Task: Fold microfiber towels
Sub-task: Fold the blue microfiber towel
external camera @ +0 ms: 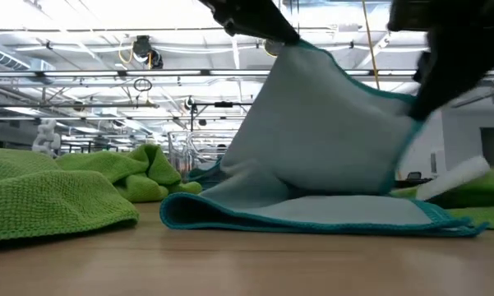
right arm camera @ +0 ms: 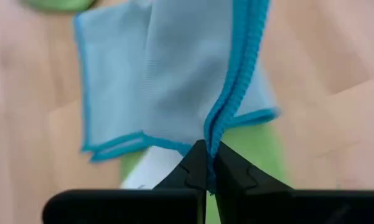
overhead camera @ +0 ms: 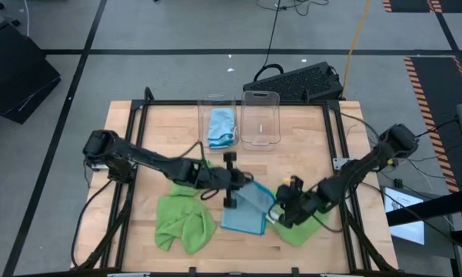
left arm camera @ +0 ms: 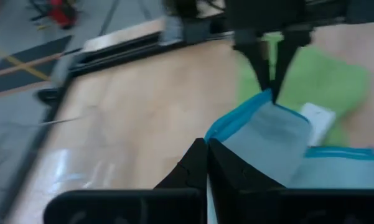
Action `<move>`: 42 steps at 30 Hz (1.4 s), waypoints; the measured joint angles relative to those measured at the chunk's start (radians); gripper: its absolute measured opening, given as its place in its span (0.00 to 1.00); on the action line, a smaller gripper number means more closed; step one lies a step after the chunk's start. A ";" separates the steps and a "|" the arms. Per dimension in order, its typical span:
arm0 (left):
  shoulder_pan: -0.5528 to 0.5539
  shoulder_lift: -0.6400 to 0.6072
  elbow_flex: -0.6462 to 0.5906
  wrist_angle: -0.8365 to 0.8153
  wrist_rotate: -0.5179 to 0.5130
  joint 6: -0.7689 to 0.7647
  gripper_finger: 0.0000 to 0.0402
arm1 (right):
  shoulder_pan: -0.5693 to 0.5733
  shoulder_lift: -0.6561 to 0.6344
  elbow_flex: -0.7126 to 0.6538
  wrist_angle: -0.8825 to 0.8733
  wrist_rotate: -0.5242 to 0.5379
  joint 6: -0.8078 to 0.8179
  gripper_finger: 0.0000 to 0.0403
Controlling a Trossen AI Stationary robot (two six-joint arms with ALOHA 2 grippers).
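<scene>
A light blue microfiber towel (overhead camera: pixel 244 209) with a teal hem lies near the table's front middle, its upper half (external camera: pixel 329 123) raised between both grippers. My left gripper (overhead camera: pixel 243 185) is shut on its far-left edge, and my right gripper (overhead camera: pixel 272 203) is shut on its right edge. The towel's lower part lies flat on the wood (external camera: pixel 312 215). A crumpled lime green towel (overhead camera: pixel 183 221) lies to the left. Another green towel (overhead camera: pixel 301 231) lies under my right gripper. A folded blue towel (overhead camera: pixel 221 125) sits in a clear bin. My left gripper pinches the blue towel's hemmed edge (left arm camera: pixel 219 132) between its two shut fingers, coming nearly level from the table's left. That part is lifted off the table and the cloth slopes down from it. My right gripper pinches the towel's teal hemmed edge (right arm camera: pixel 216 134) between its two shut fingers, with two hems lying together there. It comes from the table's right, slanting down. The held edge is raised and the cloth runs from it toward the left gripper.
Two clear plastic bins (overhead camera: pixel 219 115) (overhead camera: pixel 261 117) stand at the table's far middle. A black keyboard-like object (overhead camera: pixel 296 81) lies beyond the far edge. Bare wood shows at the table's far left and far right.
</scene>
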 joint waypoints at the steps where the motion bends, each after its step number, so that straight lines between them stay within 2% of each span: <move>1: 0.017 -0.008 0.000 -0.005 -0.008 0.005 0.01 | -0.024 -0.018 0.000 -0.010 0.001 -0.012 0.01; 8: 0.126 -0.027 0.000 0.008 -0.013 0.072 0.01 | -0.196 -0.145 0.001 -0.083 0.028 -0.161 0.01; 12: 0.167 -0.035 0.000 -0.005 0.041 0.072 0.02 | -0.279 -0.193 0.001 -0.079 0.011 -0.235 0.01; 17: 0.178 -0.036 0.000 -0.047 0.057 0.071 0.01 | -0.331 -0.201 -0.004 -0.075 -0.107 -0.300 0.01; 24: 0.176 -0.036 0.000 -0.125 0.057 0.039 0.01 | -0.376 -0.201 -0.011 -0.072 -0.127 -0.336 0.01; 28: 0.176 -0.036 0.000 -0.138 0.037 0.036 0.01 | -0.436 -0.201 -0.011 -0.072 -0.135 -0.411 0.01; 30: 0.178 -0.040 0.000 -0.139 0.036 0.038 0.01 | -0.461 -0.204 -0.011 -0.071 -0.173 -0.427 0.01; 36: 0.162 -0.071 0.000 -0.223 0.054 -0.057 0.01 | -0.445 -0.207 -0.011 -0.065 -0.309 -0.397 0.01; 40: 0.143 -0.070 -0.001 -0.334 0.082 -0.185 0.01 | -0.403 -0.207 -0.013 -0.053 -0.342 -0.353 0.01; 42: 0.125 -0.070 -0.017 -0.336 0.095 -0.218 0.01 | -0.389 -0.207 -0.022 -0.038 -0.356 -0.331 0.01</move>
